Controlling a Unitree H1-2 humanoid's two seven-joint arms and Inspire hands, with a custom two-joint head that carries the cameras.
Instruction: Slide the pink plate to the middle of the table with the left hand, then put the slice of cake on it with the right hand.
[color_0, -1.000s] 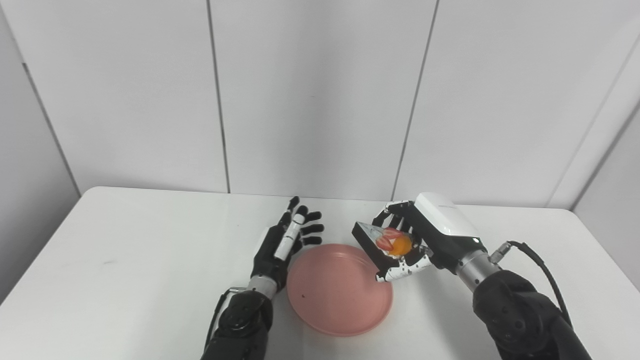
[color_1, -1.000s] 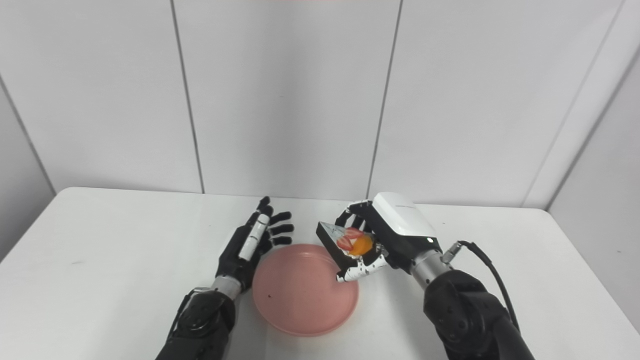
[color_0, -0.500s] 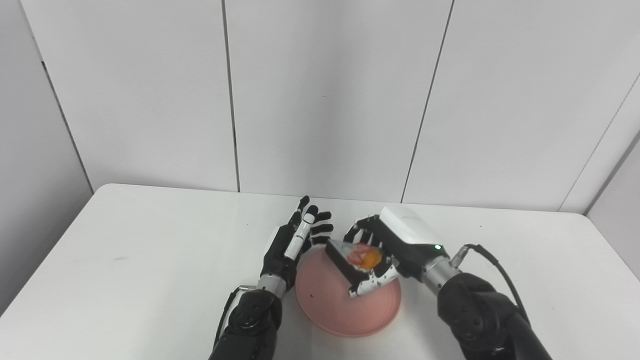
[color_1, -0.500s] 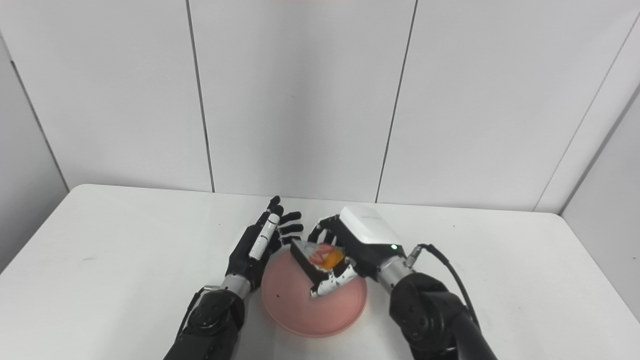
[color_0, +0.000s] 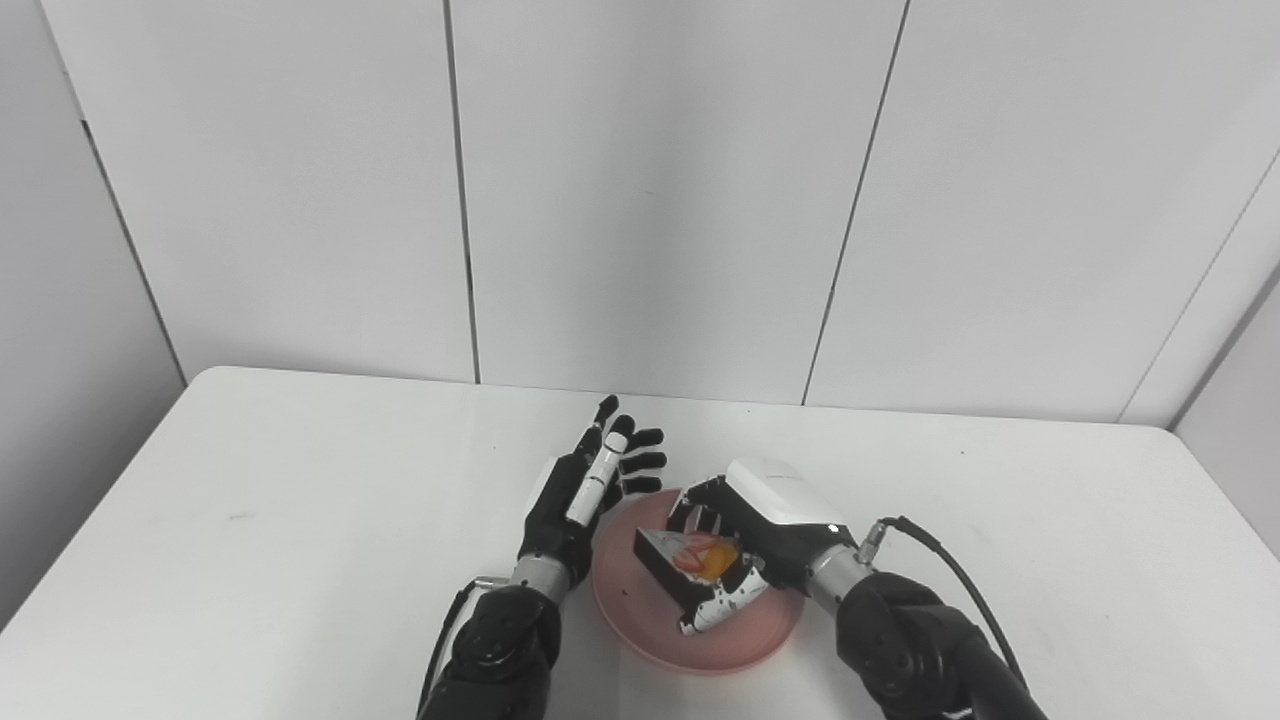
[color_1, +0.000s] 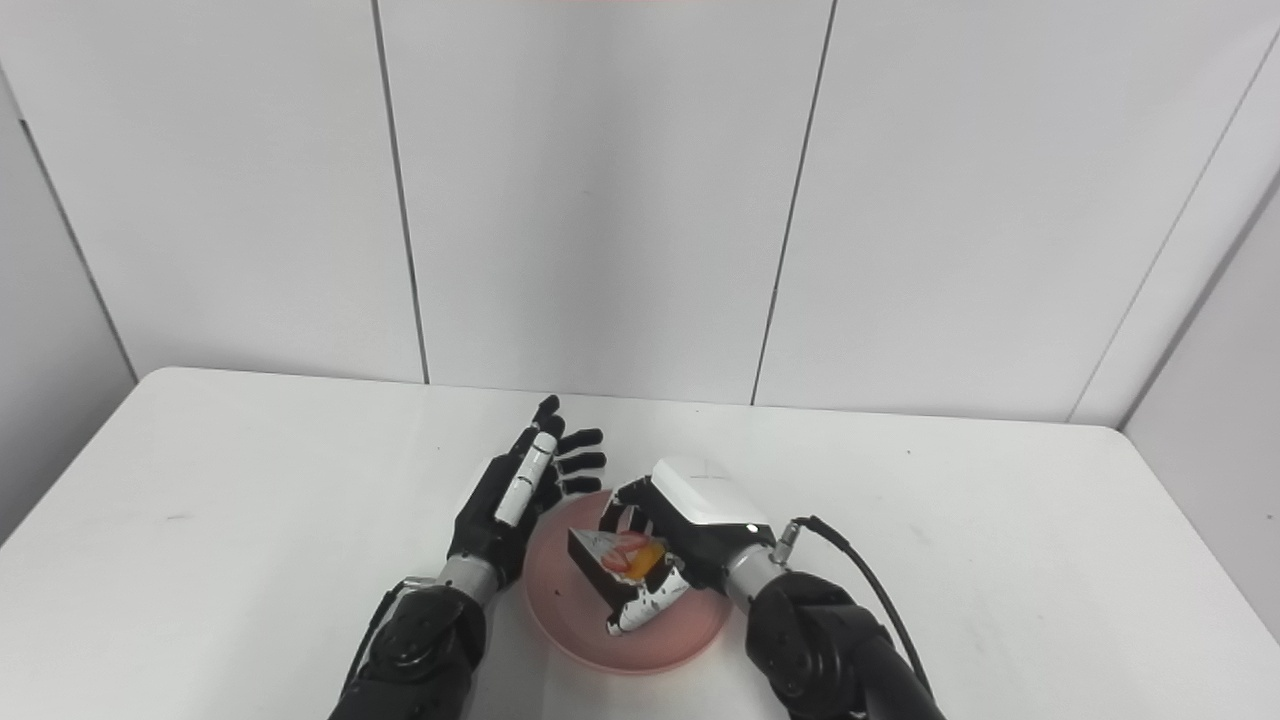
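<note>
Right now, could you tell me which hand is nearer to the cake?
Right. The right hand is shut on the cake over the plate. The left hand is open, beside the plate's left rim, apart from the cake.

Left hand (color_0: 582, 489) flat, fingers spread; right hand (color_0: 745, 545) seemingly curled closed.

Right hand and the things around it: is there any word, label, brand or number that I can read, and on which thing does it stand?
No readable text in either view.
Right hand, shut on the slice of cake: white cover plain.
Pink plate: no print.
Left hand, open: no marking.
Table: plain white.
</note>
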